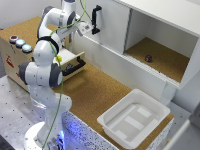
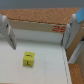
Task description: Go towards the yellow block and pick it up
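Fingers [image 2: 39, 31] spread open w/ tiny bright yellow block [image 2: 29, 60], cube-like, dark mark on top, lying btwn them.

Bare floor rings the yellow block [image 2: 28, 60]; drawer walls [image 2: 36, 39] seemingly stand clear.

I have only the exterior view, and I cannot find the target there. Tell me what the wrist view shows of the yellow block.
Observer: The yellow block lies on a pale surface, plainly in view.
Operator: Report the fingers.
Observer: The fingers are open, one on each side, neither touching the block.
Operator: Describe what is beyond it.
Observer: A brown strip with red marks.
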You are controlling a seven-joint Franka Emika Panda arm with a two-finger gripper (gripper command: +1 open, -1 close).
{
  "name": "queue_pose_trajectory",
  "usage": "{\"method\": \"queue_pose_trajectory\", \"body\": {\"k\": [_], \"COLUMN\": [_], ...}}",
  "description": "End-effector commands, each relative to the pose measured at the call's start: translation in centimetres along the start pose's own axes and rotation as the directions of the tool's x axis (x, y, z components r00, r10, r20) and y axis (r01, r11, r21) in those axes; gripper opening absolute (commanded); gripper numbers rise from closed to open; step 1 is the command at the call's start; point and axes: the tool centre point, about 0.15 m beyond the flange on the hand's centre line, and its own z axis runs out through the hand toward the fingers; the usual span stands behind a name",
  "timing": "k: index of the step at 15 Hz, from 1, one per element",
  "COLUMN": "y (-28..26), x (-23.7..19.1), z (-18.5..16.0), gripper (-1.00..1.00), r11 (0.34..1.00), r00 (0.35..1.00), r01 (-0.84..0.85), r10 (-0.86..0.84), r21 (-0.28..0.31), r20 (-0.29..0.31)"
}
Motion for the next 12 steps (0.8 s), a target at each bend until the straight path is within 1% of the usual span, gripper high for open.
{"method": "queue_pose_trajectory", "body": {"k": [1, 7, 8, 9, 10, 12], "y": [-1.3, -1.3, -0.4, -1.2, -1.9, -2.8], "x": [0.3, 0.3, 0.9, 1.9, 2.5, 3.3], "z": [2.5, 2.5, 2.6, 5.2, 7.3, 9.8], "gripper": [1.0, 1.0, 1.0, 1.0, 1.0, 1.0], "r11": [0.994, 0.994, 1.0, 0.996, 0.991, 0.987], "r00": [0.998, 0.998, 1.0, 1.0, 0.999, 0.998], "r01": [-0.012, -0.012, -0.005, 0.019, 0.014, -0.027], "r10": [0.006, 0.006, 0.005, -0.021, -0.02, 0.017], "r21": [-0.104, -0.104, 0.01, 0.086, 0.133, 0.161], "r20": [-0.058, -0.058, -0.002, 0.02, 0.044, 0.062]}}
